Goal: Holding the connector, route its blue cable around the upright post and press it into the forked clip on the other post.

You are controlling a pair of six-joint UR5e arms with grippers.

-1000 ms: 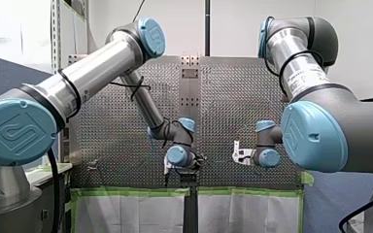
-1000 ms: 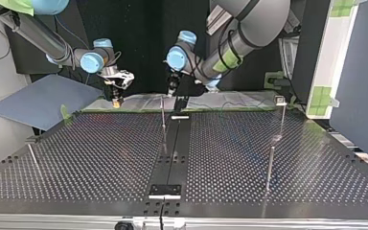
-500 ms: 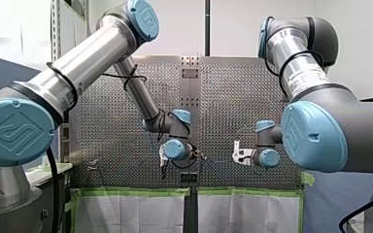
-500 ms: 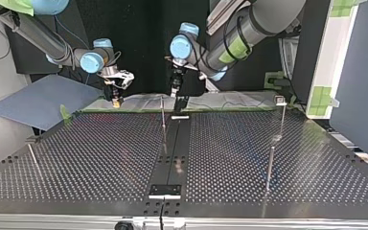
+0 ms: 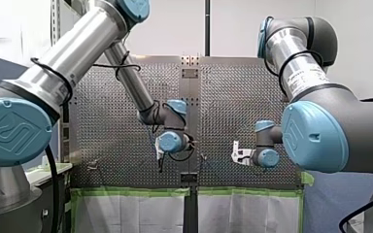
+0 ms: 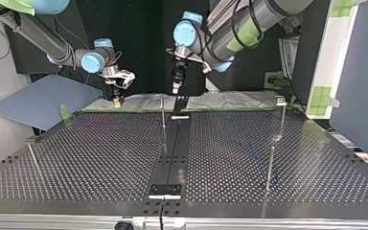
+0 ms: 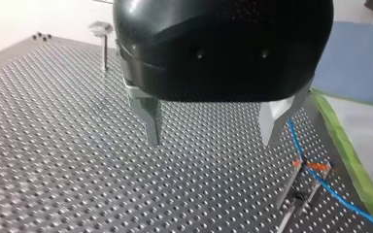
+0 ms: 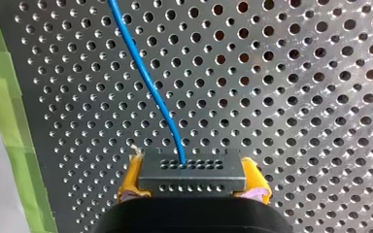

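Perforated table fills the top view, with green tape along its far edge. Coming in at the front view's left, my left arm reaches to the table's middle. At that view's right, my right arm has its wrist low. The left gripper has a black body and its metal fingers are spread apart with nothing between them, clear above the plate. The right gripper has its yellow pads clamped on both ends of the connector. This is a dark block with rows of small holes, held over the table close to the taped edge. A thin upright post stands near the far edge, just beside the left gripper; a second post is well apart at the top view's right. The blue cable leaves the connector's face and runs across the holes. In the left wrist view it passes one finger and crosses the orange-tipped forked clip. Cannot tell whether it is seated there.
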